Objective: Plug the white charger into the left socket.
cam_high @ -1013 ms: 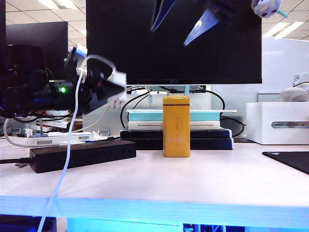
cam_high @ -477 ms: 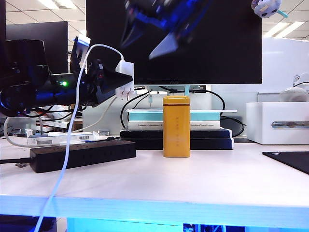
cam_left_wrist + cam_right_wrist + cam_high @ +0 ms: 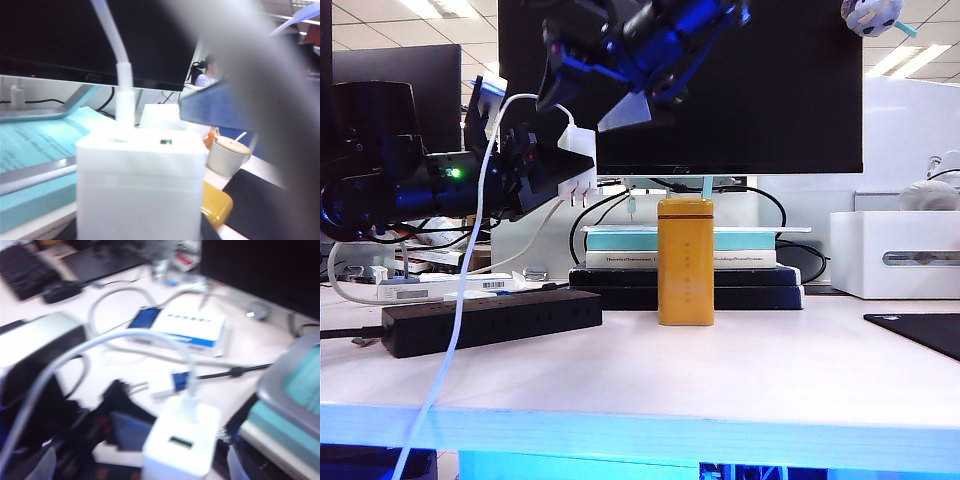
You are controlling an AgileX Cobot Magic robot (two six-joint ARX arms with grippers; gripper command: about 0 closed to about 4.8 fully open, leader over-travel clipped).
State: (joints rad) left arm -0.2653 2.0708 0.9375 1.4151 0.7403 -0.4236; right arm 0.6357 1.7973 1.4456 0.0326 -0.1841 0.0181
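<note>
Filling the back of the exterior view, a wide dark monitor (image 3: pixel 720 90) stands on the pale table (image 3: pixel 740 380). Below its screen lies a stack of books (image 3: pixel 750 262), teal on top of darker ones, and a big white box with a grey slot (image 3: pixel 895 255) sits at the far right.

The left arm reaches in from the left side, its body dark with a small green light. The left gripper (image 3: pixel 565 178) points toward the middle of the table, well above its surface, and its jaws are closed on the white charger (image 3: pixel 578 165). In the left wrist view the white charger (image 3: pixel 142 185) fills the lower middle of the picture, with its thin white cable (image 3: pixel 117 65) rising from its top face.

The right gripper (image 3: pixel 595 105) hangs just above the charger, blurred, with its jaws spread wide and nothing between them. In the right wrist view the charger (image 3: pixel 182 442) lies close below the camera.

A long black power strip (image 3: pixel 490 320) rests on the table at the left, under the held charger and well apart from it. Its outlets face up, so the left socket itself cannot be made out from this low angle.

A yellow tin (image 3: pixel 685 262) stands upright near the middle, just in front of the books. The cable (image 3: pixel 460 300) loops over the left arm and drops past the table's front edge.
</note>
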